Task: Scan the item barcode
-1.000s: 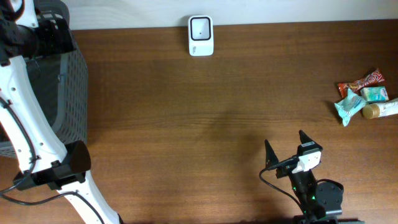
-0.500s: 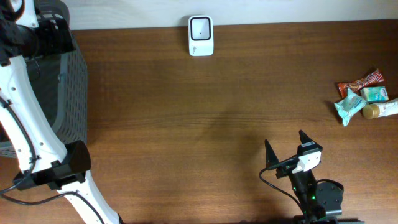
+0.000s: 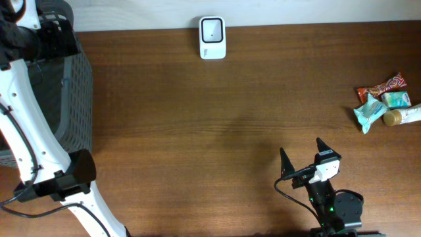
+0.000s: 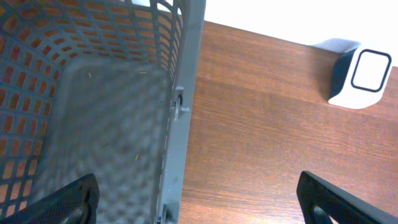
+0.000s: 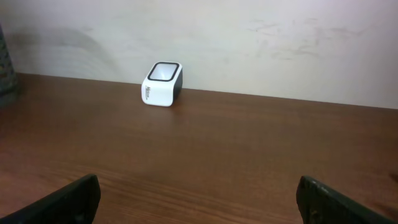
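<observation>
Nothing has moved since the earlier frames: both arms and all objects keep the same places. On the brown wooden table (image 3: 197, 125), the white box-shaped barcode scanner (image 3: 212, 37) with a dark-framed window stands at 12 o'clock in the overhead view, at the far edge, just before the pale wall (image 5: 249, 37). The small heap of packaged snacks (image 3: 385, 102) lies at 3 o'clock, near the right edge, well apart from the scanner and from both grippers. In it I can see a red-orange twisted wrapper (image 3: 383, 86), a crumpled teal packet (image 3: 368, 113), a small pale green pack (image 3: 396, 99) and a tan tube-like item (image 3: 402, 116), all touching or just beside each other. Any barcode is too small to tell. The right gripper (image 3: 301, 149) is at 5 o'clock, low over the table, with its two dark fingers spread wide and nothing held. In the right wrist view its fingertips (image 5: 68, 199) show at the two lower corners, and the scanner (image 5: 161, 83) is far ahead at about 11 o'clock. The left gripper (image 4: 199, 202) is at 10 o'clock, above the dark grey plastic mesh basket (image 3: 75, 99) at the left edge of the table. Its jaws are also wide apart and grasp nothing. In the left wrist view one finger is over the inside of the basket and the other over the wood, with the basket wall (image 4: 186, 74) between them, and the scanner (image 4: 360, 78) is at 2 o'clock.
</observation>
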